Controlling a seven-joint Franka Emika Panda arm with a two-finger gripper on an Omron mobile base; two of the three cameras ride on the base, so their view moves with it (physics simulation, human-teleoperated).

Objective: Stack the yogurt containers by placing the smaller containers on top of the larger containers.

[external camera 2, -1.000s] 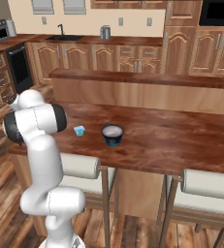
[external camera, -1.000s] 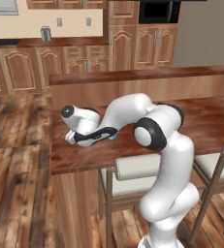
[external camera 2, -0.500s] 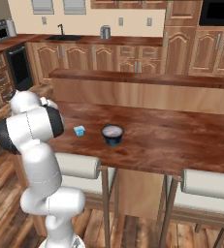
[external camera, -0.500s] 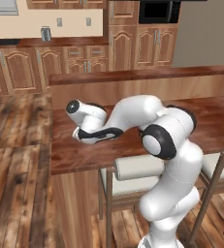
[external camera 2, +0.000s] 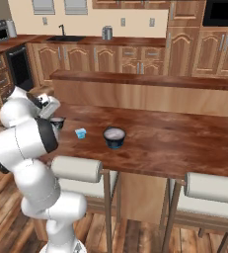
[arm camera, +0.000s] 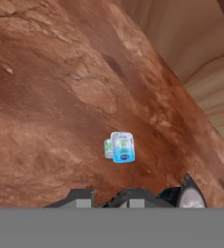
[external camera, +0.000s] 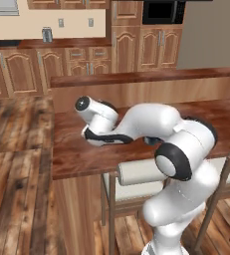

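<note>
**Right base view: narrow cup sits at the hand, with the tub well off to one side**

The wide dark-blue tub stands upright on the wooden counter, and everything else is placed from it. The tiny pale-blue cup is near the tub on its left in this view. The narrower dark-blue cup is farther out on that same side, close under the white hand.

In the hand view the gripper looks across the counter at the tiny cup, which lies ahead and apart from the fingertips. A dark, pale-topped shape at the lower right edge may be the narrow cup, but that is not certain.

The jaws look fairly close together. I cannot tell whether they are closed on the narrow cup or merely beside it.

The coming move probably depends on one line: the tub lies past the tiny cup from the hand. A carry to the tub would therefore pass over or around the tiny cup.
</note>
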